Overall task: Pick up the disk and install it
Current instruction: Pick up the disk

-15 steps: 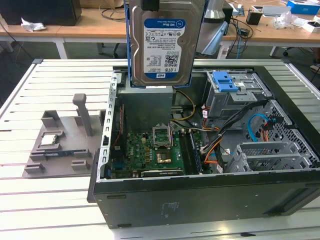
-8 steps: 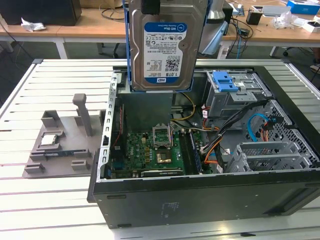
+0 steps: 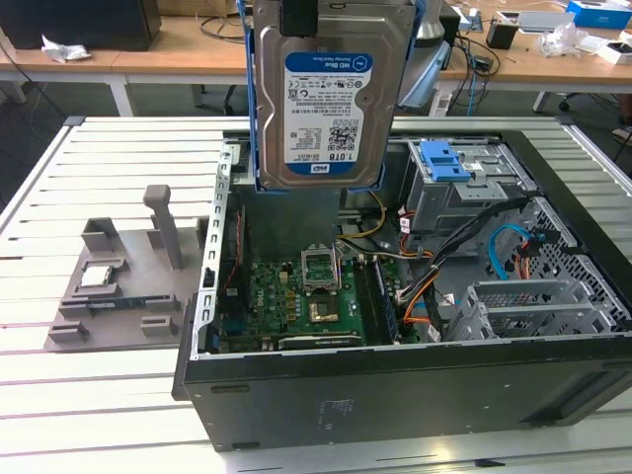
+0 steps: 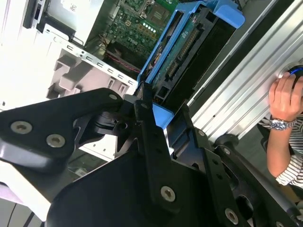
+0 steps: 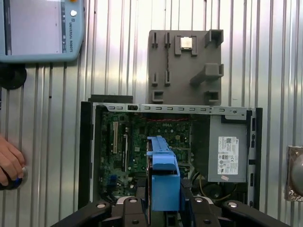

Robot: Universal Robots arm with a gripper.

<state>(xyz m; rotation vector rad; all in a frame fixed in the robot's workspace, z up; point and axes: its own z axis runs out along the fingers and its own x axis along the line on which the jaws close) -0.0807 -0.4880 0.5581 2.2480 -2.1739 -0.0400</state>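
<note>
- Disk hangs in the air with its label facing the exterior view, right over the open case.
- Its low end is above the green board and touches nothing in the case.
- The gripper squeezes the disk's top end, with a finger on each side of the blue frame.
- I think the disk is hard, stiff and a bit heavy, and its smooth metal could slip.
- It looks easy to hurt. The second wrist view shows bare green parts and a plug on its back.
- The best place to hold seems to be the blue frame's edges, as now.
- A grey tray lies beside the case, and a hand rests at the side of the table.
</note>
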